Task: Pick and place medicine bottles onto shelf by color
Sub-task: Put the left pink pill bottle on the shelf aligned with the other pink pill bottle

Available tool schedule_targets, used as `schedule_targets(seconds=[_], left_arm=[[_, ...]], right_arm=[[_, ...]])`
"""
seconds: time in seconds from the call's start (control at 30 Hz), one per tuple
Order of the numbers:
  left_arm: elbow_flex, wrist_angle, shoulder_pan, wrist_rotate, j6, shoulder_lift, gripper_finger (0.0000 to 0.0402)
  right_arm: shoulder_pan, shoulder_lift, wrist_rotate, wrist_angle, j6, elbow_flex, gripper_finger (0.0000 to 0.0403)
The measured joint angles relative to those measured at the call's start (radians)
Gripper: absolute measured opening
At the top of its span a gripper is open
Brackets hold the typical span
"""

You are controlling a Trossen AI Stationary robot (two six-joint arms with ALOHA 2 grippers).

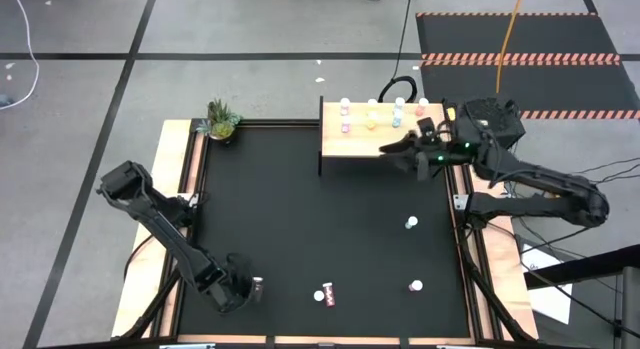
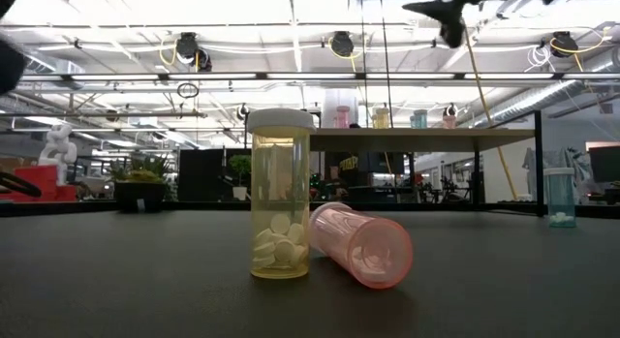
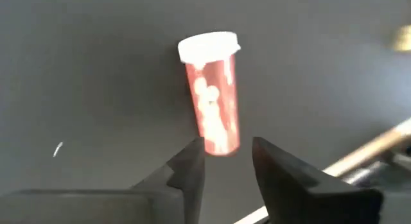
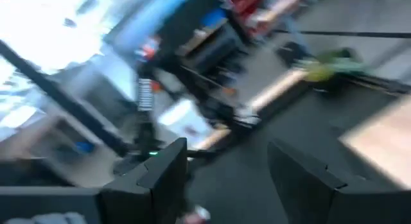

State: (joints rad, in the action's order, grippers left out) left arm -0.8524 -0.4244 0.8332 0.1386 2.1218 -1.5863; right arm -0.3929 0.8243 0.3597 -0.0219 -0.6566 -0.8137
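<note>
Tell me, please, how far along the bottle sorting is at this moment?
Several bottles already stand on the shelf. The left tool is open over a red bottle; the right tool hangs open at the shelf edge. About four bottles remain on the table.

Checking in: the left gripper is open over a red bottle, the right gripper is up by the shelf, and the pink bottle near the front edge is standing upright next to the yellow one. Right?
Not quite. The pink bottle is lying on its side, not upright; the low view shows it tipped over beside the standing yellow bottle. The rest holds: the left gripper is open over the red bottle, and the right gripper is by the shelf.
</note>
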Motion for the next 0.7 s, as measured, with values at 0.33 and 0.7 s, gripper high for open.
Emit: schedule_targets(seconds=[0.33,0.7], left_arm=[[-0.001,0.004,-0.132,0.197,-0.398,0.159,0.0036],[-0.002,0.281,-0.159,0.011,-0.46,0.027,0.0195]], right_arm=[[0.134,0.1,0.008,-0.206,0.011,0.1,0.0208],[0.14,0.086,0.007,-0.098,0.014,0.099,0.0208]])
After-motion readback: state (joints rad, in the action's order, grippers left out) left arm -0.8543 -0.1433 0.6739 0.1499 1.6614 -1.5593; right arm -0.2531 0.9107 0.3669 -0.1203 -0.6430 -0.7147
